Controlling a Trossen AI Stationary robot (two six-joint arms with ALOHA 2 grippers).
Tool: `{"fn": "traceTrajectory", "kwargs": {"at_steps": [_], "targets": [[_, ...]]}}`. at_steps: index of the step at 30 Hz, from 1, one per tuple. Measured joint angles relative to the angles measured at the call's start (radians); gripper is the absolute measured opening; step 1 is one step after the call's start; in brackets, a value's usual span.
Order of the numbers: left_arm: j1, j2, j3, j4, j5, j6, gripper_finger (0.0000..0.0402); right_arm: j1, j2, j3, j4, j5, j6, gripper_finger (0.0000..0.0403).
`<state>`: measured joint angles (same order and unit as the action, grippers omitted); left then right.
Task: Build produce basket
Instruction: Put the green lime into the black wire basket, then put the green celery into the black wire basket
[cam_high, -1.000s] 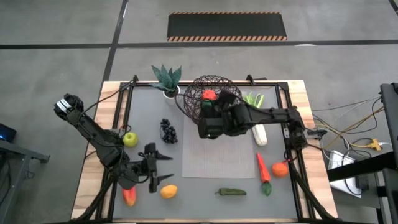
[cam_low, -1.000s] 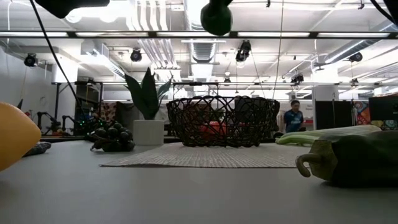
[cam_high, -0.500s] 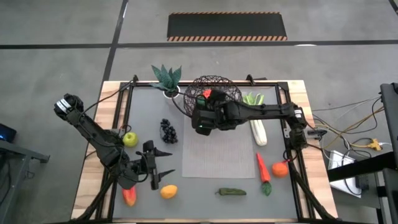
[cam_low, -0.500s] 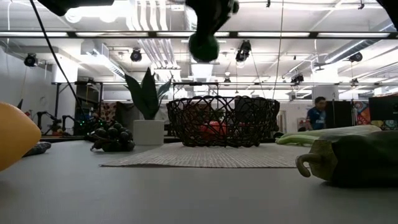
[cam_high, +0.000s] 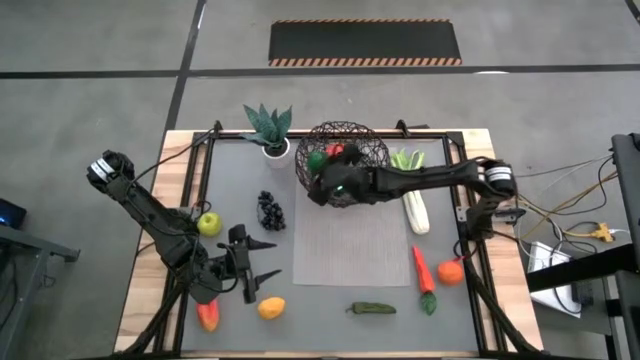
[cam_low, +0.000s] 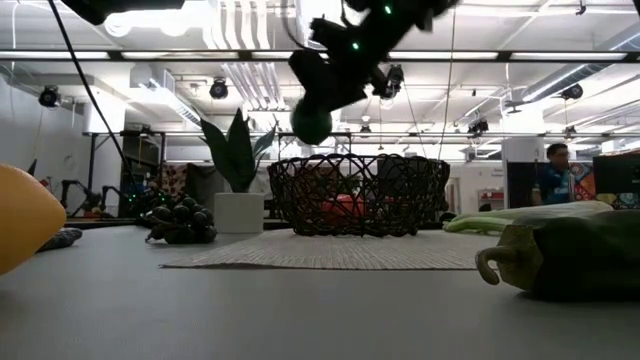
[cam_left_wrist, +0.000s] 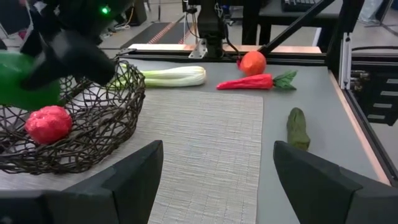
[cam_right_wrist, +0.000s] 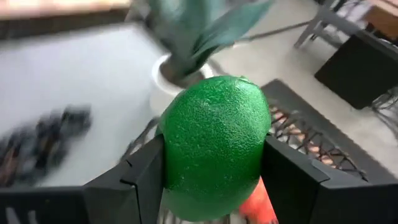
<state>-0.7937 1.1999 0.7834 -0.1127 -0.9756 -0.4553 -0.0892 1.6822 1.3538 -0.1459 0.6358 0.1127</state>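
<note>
The dark wire basket (cam_high: 345, 158) stands at the far middle of the table with a red fruit (cam_high: 336, 150) inside; both also show in the left wrist view as basket (cam_left_wrist: 93, 124) and red fruit (cam_left_wrist: 48, 123). My right gripper (cam_high: 325, 172) is shut on a green round fruit (cam_right_wrist: 214, 146), which hangs over the basket's left rim (cam_low: 290, 170). My left gripper (cam_high: 262, 260) stands open and empty at the near left. Other produce lies on the table. My right gripper pinches the green round fruit between its two fingers (cam_right_wrist: 134, 183), one on each of its opposite sides (cam_right_wrist: 171, 168). The fingers come from the table's right, slanting a little downward. The fruit (cam_low: 311, 125) is lifted clear, above the basket's rim.
A white pot with a spiky plant (cam_high: 268, 128) stands left of the basket. Around the woven mat (cam_high: 350, 245) lie grapes (cam_high: 270, 210), a green apple (cam_high: 209, 223), a yellow-orange fruit (cam_high: 270, 308), a green pepper (cam_high: 373, 309), a carrot (cam_high: 424, 270), an orange (cam_high: 450, 270) and a leek (cam_high: 412, 195).
My right gripper has carried the green fruit down and toward the table's far edge, from over the mat to just above the basket's left rim, rolling as it went. The fruit has stayed between its fingers.
</note>
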Motion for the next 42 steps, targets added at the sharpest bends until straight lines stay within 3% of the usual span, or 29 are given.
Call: {"fn": "traceTrajectory", "kwargs": {"at_steps": [4, 7, 16, 21, 29, 42], "targets": [[0.001, 0.000, 0.000, 0.000, -0.011, 0.000, 0.0286, -0.059, -0.041, -0.187, 0.332, 0.004, 0.007, 0.0210], [0.002, 0.000, 0.000, 0.000, -0.028, -0.001, 0.0286, -0.110, -0.042, -0.272, 0.438, 0.018, 0.060, 0.0210], [0.002, 0.001, 0.000, 0.001, -0.032, -0.005, 0.0286, -0.236, -0.044, -0.375, 0.397, 0.038, 0.219, 0.0210], [0.002, 0.001, 0.000, 0.001, -0.032, -0.004, 0.0286, -0.249, -0.044, -0.381, 0.296, 0.121, 0.236, 0.0210], [0.002, 0.001, 0.000, 0.000, -0.033, -0.002, 0.0286, -0.252, -0.044, -0.385, 0.275, 0.135, 0.266, 0.0213], [0.002, 0.002, 0.000, 0.002, -0.033, -0.006, 0.0286, -0.252, -0.044, -0.393, 0.248, 0.120, 0.288, 0.0304]]}}
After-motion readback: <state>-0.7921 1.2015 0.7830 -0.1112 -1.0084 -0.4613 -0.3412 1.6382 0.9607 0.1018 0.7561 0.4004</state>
